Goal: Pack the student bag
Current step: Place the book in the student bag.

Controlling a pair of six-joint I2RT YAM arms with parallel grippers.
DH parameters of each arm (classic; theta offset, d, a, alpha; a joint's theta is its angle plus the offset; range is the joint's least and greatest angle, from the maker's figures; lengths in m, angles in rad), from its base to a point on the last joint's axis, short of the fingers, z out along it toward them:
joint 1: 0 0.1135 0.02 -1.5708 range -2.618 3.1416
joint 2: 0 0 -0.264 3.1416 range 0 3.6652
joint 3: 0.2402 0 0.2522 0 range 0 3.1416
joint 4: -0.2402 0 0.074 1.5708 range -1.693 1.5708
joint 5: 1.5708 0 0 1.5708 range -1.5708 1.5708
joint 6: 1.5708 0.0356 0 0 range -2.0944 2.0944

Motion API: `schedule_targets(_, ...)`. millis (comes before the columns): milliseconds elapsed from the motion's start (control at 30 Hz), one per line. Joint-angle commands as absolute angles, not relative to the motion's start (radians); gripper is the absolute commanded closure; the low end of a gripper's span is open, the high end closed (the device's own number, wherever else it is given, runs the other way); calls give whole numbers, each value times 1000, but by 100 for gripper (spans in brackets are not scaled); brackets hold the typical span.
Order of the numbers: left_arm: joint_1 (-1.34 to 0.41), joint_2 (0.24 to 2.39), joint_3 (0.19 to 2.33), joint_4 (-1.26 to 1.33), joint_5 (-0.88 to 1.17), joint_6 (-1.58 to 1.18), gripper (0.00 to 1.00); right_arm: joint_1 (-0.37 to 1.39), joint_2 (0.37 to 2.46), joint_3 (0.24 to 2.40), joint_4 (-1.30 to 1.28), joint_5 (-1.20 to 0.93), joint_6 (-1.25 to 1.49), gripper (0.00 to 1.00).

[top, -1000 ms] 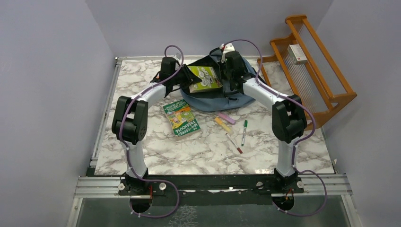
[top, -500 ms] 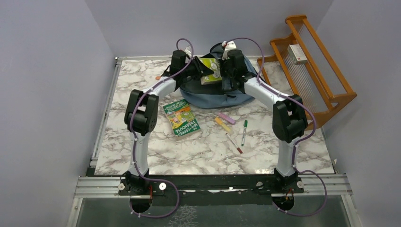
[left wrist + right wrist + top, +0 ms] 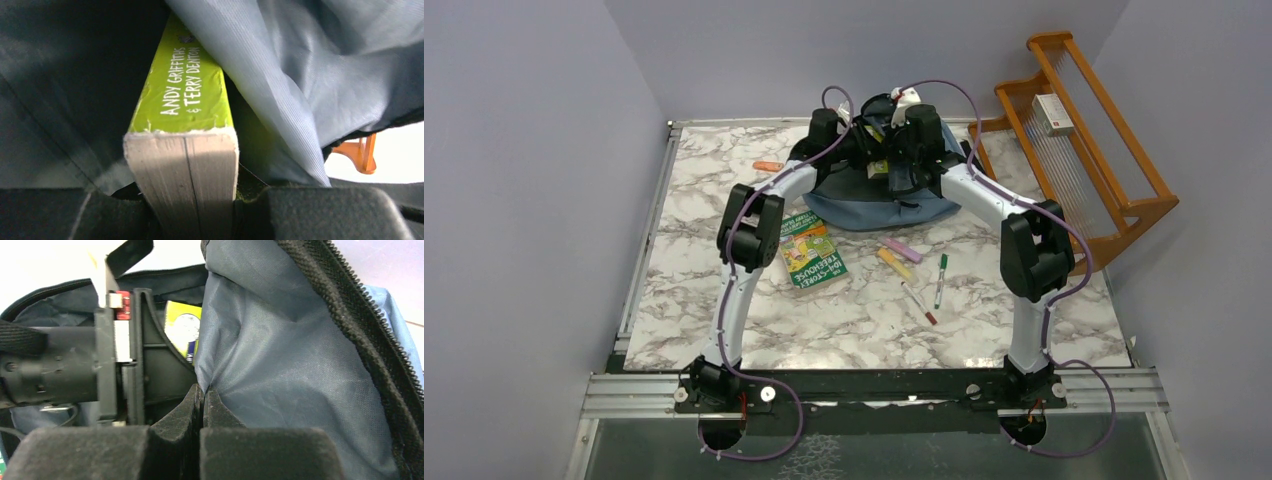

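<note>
A marble-patterned desk (image 3: pixel 724 310) fills a lilac-walled booth, with a wooden rack (image 3: pixel 1084 150) leaning at its right. The blue bag (image 3: pixel 874 210) lies just left of the rack, mouth toward the left arm; its long axis seems to run left to right. The left tool (image 3: pixel 185 215) grasps a green book (image 3: pixel 185 95) inside the bag. The right tool (image 3: pixel 202 402) is clenched on the lining.

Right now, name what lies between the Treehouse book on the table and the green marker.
Top view: an orange-yellow highlighter and a purple highlighter lie between the book and the green marker, with a red-tipped pen just nearer.
</note>
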State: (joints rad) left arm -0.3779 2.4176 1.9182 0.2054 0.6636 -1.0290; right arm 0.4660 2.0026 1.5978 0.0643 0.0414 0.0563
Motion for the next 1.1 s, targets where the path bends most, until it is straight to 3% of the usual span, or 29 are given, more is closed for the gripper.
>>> schedule_targets(0,-398,2464,2032,323,718,-1055,100,474,1970,1636,140,-41,89,99)
schedule_targets(267,-415,2575,2142,298,680,-1037,100,474,1976,1633,130,-61,122,99)
schedule_targets(667,-420,2630,2245,54,620,-880,36,474,1974,1596,113,-47,129,99)
schedule_targets(733,-419,2623,2268,-7,604,-837,17,474,1966,1581,114,-38,127,100)
schedule_targets(833,-415,2605,2276,-80,579,-786,3,474,1956,1561,128,-27,125,100)
schedule_targets(1067,-390,2533,2243,-197,517,-700,1,473,1949,1542,141,-20,125,100)
